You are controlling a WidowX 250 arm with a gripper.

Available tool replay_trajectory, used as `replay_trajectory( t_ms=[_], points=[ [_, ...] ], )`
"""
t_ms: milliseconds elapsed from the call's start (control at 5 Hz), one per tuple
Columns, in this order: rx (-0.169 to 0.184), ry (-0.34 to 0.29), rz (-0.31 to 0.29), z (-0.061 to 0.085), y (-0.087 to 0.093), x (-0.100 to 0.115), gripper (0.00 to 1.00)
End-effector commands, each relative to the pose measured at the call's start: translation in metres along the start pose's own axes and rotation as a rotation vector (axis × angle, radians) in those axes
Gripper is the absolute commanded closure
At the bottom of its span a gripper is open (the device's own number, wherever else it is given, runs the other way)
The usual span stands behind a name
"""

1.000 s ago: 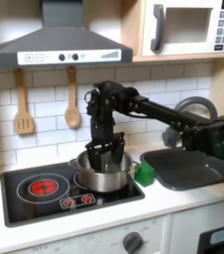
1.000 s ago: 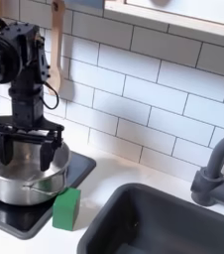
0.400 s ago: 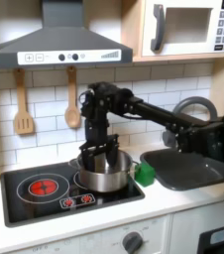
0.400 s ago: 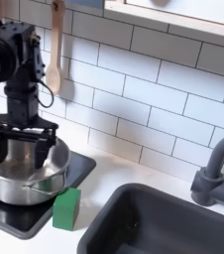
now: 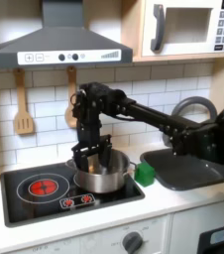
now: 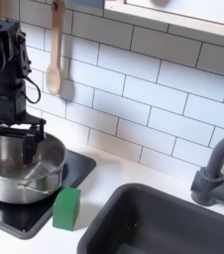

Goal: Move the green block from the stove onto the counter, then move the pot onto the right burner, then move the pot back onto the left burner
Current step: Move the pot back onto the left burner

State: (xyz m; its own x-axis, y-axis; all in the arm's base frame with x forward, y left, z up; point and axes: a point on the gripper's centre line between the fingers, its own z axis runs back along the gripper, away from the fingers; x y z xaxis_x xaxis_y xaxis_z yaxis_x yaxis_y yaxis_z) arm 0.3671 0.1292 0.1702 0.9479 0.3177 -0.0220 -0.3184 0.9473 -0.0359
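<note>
Nearby, green block [image 5: 144, 175] beside pot [image 5: 102, 177], sink [image 6: 173, 223] beyond

Toy kitchen: stove [image 5: 45, 193], range hood [image 5: 59, 45], microwave [image 5: 188, 27], sink [image 6: 168, 223], tiled wall [image 6: 144, 94].

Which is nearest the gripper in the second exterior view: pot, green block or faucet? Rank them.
From the gripper:
1. Pot, directly under it on the stove.
2. Green block, on the counter just right of the pot in the second exterior view.
3. Faucet, at the second exterior view's far right.
</note>
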Motion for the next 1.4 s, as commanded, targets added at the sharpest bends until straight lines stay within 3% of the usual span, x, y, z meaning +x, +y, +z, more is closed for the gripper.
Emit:
replay_trajectory(
  t_ms=[0,800,1200],
  points=[
    [-0.002,0.008,0.019,0.000,0.012,0.002,0.00],
    [-0.015,0.008,0.076,0.006,0.046,0.015,0.00],
    [-0.022,0.018,0.125,0.005,0.075,0.024,0.00]
  ],
)
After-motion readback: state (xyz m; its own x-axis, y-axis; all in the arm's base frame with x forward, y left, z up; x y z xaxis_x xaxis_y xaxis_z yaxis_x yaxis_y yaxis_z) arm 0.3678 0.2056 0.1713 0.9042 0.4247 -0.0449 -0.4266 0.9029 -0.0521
